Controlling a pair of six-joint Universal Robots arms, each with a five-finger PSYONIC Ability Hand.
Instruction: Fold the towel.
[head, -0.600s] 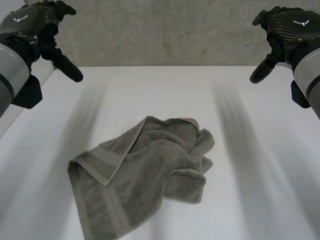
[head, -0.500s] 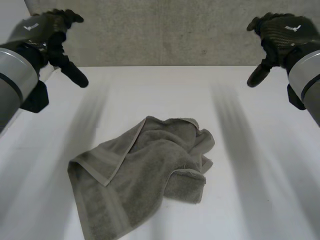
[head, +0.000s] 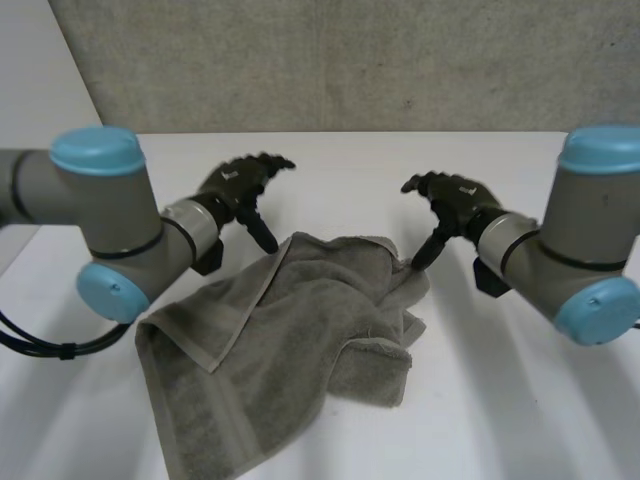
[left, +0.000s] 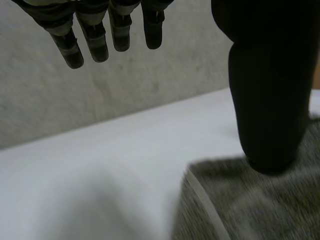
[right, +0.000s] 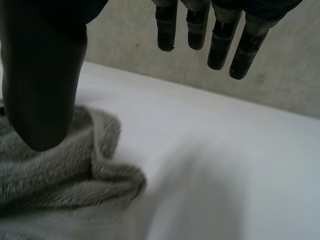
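Note:
A grey-green towel (head: 285, 340) lies crumpled on the white table (head: 520, 400), with one corner folded over at its left side. My left hand (head: 243, 185) hovers open just above the towel's far left edge, thumb tip close over the hem. My right hand (head: 452, 198) is open too, its thumb pointing down at the towel's far right bunched corner. In the left wrist view the thumb (left: 267, 85) hangs over the towel (left: 250, 205) and the fingers (left: 107, 30) are spread straight. In the right wrist view the thumb (right: 42, 80) sits above the towel's folds (right: 55, 180), fingers (right: 215, 30) straight.
A grey concrete wall (head: 340, 60) runs behind the table's far edge. Bare white table (right: 225, 165) lies to both sides of the towel and beyond it.
Both arms have swung down and inward from high at the far corners. The hands now hover at the towel's far edge. The towel has not moved.

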